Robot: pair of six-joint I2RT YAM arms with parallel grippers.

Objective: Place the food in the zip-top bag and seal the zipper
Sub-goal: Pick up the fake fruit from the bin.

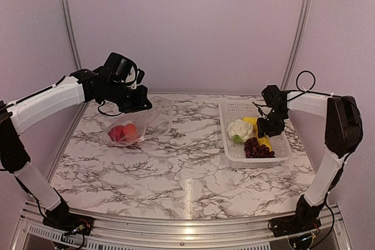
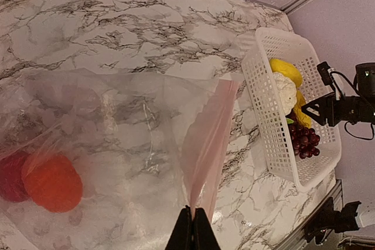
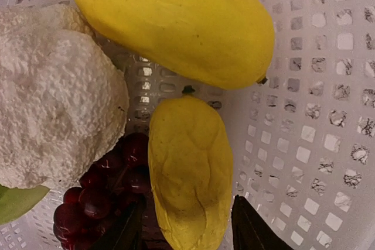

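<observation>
The clear zip-top bag [image 1: 143, 122] lies at the left with a red pepper [image 1: 116, 133] and an orange fruit [image 1: 130, 131] inside. My left gripper [image 1: 139, 102] is shut on the bag's mouth edge, its zipper strip [image 2: 206, 144], and holds it raised. My right gripper [image 1: 268, 128] is open inside the white basket [image 1: 282, 151], its fingers either side of a yellow piece [image 3: 190, 168], not closed on it. A second yellow piece [image 3: 176, 21], the white cauliflower [image 3: 55, 95] and the dark grapes [image 3: 102, 194] lie beside it.
The white lattice basket's wall [image 2: 263, 112] stands close to the right of the bag's mouth. The marble table [image 1: 187, 168] stretches between the bag and the basket. Metal frame posts [image 1: 299, 27] rise at the back corners.
</observation>
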